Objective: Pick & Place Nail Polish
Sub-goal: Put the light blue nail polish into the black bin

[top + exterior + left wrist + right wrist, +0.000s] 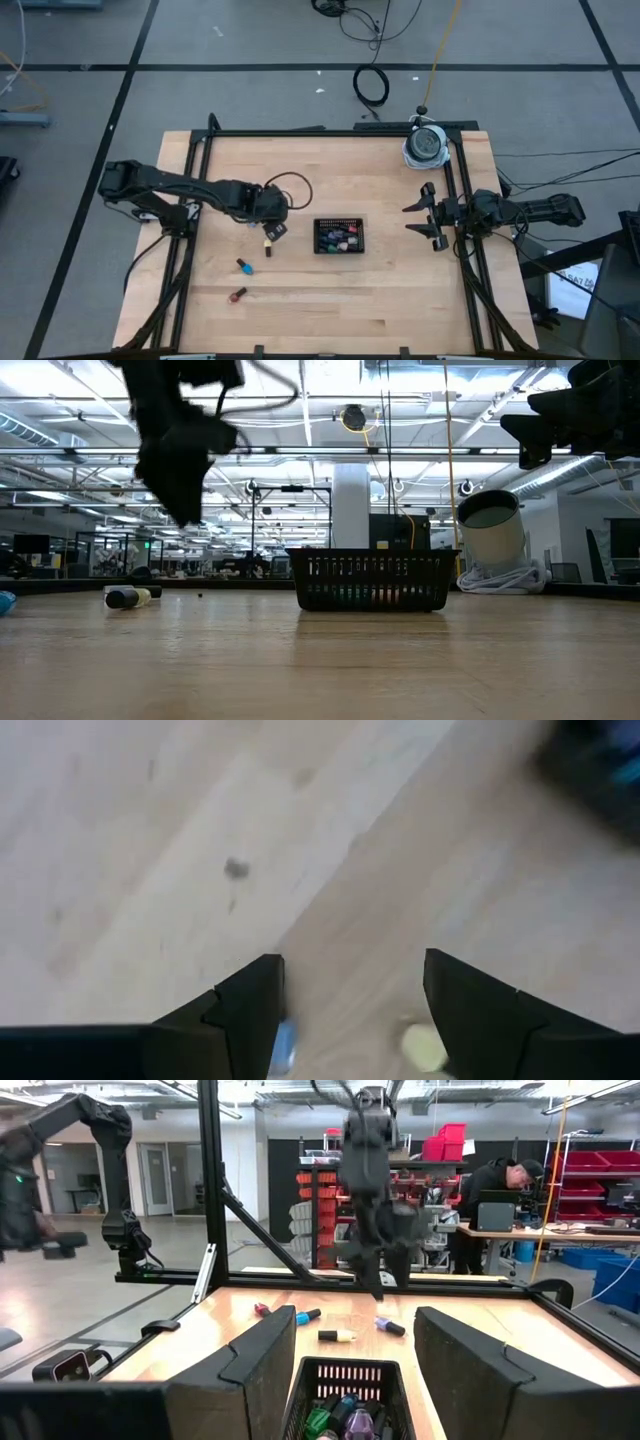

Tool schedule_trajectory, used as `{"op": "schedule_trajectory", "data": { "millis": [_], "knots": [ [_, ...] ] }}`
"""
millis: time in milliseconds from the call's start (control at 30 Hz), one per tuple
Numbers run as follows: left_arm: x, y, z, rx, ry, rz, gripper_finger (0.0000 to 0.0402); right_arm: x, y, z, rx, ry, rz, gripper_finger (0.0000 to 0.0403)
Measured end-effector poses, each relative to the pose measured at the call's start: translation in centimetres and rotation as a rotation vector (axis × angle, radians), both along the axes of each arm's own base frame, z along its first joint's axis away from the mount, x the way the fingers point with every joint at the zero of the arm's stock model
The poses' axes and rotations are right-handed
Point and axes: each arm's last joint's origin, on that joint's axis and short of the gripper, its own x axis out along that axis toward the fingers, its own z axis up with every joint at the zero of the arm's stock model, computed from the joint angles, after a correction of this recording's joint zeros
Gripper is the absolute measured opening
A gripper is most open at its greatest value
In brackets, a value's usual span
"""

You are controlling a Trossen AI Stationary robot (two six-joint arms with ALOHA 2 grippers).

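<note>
The left gripper (272,234), jaws spread wide, hovers to one side of a yellow nail polish bottle (268,245) lying on the tabletop (400,300).

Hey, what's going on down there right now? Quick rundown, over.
Left claw open to one side of a yellow bottle. Right claw open, waiting at the table's edge. Basket holds several bottles; blue bottle and red bottle left out. Nothing in the way.

The bench (380,300) was pale wood, smooth and matt. At centre frame the tray (339,236) looked like black plastic mesh. Small bottles (244,265) lay glossy; the frame (300,133) was dark metal.
</note>
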Motion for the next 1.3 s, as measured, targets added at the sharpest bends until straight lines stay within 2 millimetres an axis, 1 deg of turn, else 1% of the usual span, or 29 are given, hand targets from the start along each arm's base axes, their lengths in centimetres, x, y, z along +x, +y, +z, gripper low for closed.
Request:
{"op": "schedule_trajectory", "data": {
  "millis": [200, 333, 467, 733, 1133, 1300],
  "knots": [
    [-2.2, 1.0, -3.6, -0.067, 0.111, 0.144, 0.0237, 0.0, 0.0, 0.0, 0.000, 0.000, 0.000, 0.0193],
    [-3.2, 1.8, -4.9, -0.073, 0.154, 0.194, 0.0237, 0.0, 0.0, 0.0, 0.000, 0.000, 0.000, 0.0192],
    [-3.4, 2.6, -6.1, -0.109, 0.129, 0.190, 0.0237, 0.0, 0.0, 0.0, 0.000, 0.000, 0.000, 0.0194],
    [-4.1, 3.3, -7.4, -0.157, 0.134, 0.155, 0.0237, 0.0, 0.0, 0.0, 0.000, 0.000, 0.000, 0.0193],
    [-5.1, 3.2, -8.7, -0.176, 0.142, 0.172, 0.0237, 0.0, 0.0, 0.0, 0.000, 0.000, 0.000, 0.0194],
    [-5.0, 3.2, -8.8, -0.184, 0.133, 0.116, 0.0237, 0.0, 0.0, 0.0, 0.000, 0.000, 0.000, 0.0193]
  ]
}}
